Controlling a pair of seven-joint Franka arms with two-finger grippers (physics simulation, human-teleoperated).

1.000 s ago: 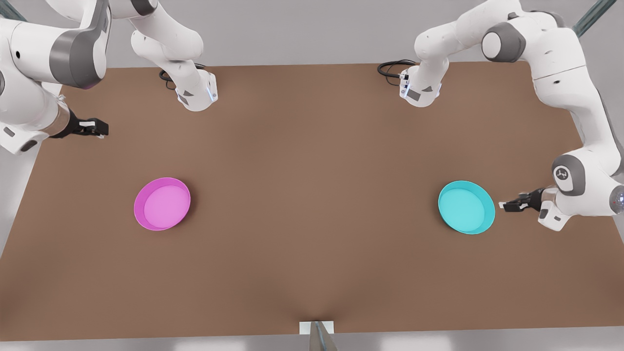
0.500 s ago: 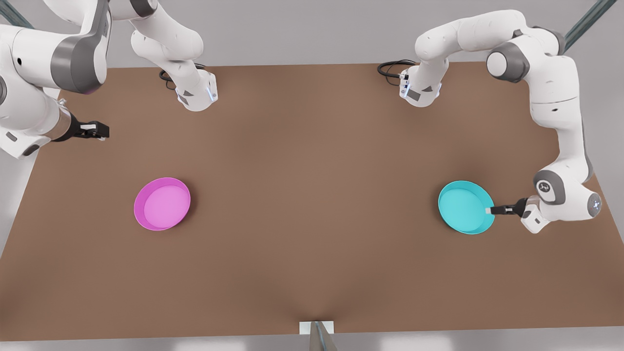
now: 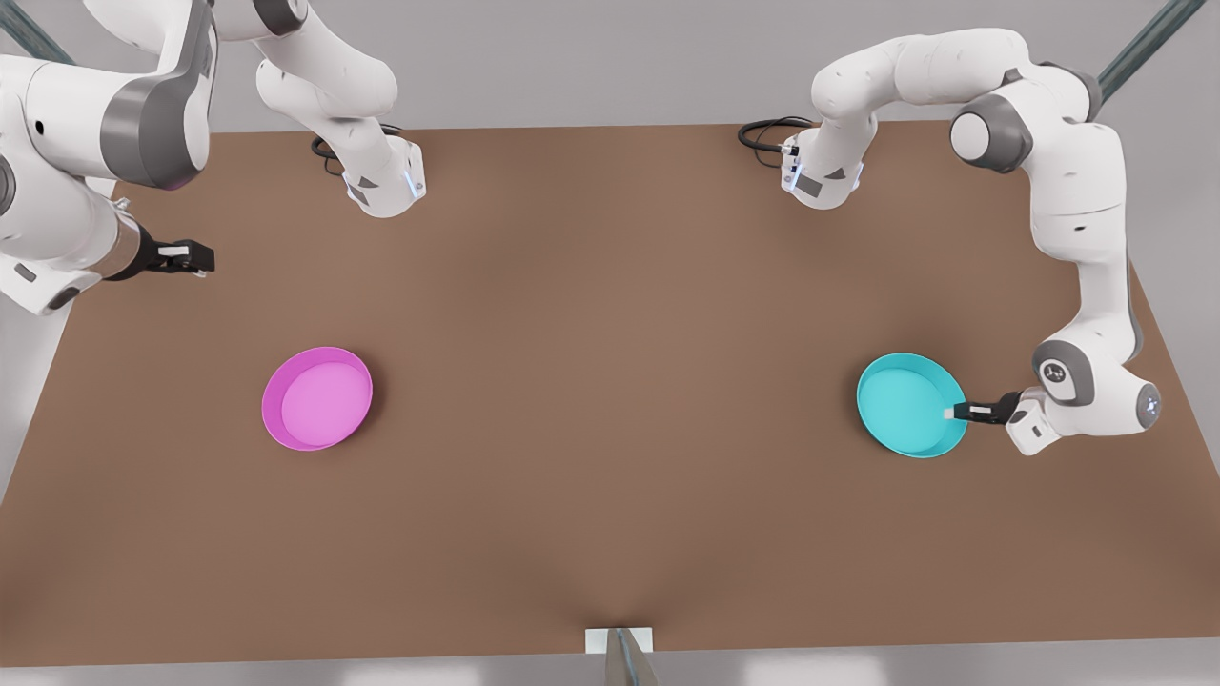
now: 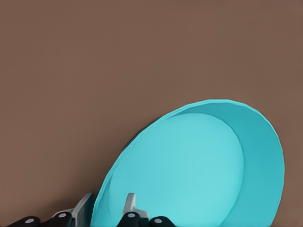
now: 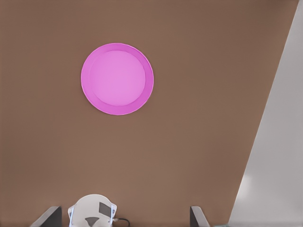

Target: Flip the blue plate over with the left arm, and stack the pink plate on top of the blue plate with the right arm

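Observation:
The blue plate sits upright on the table at the front view's right. My left gripper reaches in low from its right side and is partly closed astride the near rim. In the left wrist view one finger lies inside the blue plate and the other outside its wall, with the left gripper across the rim. The pink plate rests upright at the front view's left. My right gripper waits open, well behind it near the table's left edge. The right wrist view looks down on the pink plate from afar.
Both arm bases stand at the table's far edge with black cables beside them. A small white mount sits at the middle of the near edge. The brown table lies bare between the plates.
My left gripper has moved toward the front view's left, from beside the blue plate onto its rim, and its fingers have narrowed. The right arm has barely shifted. Neither plate has moved.

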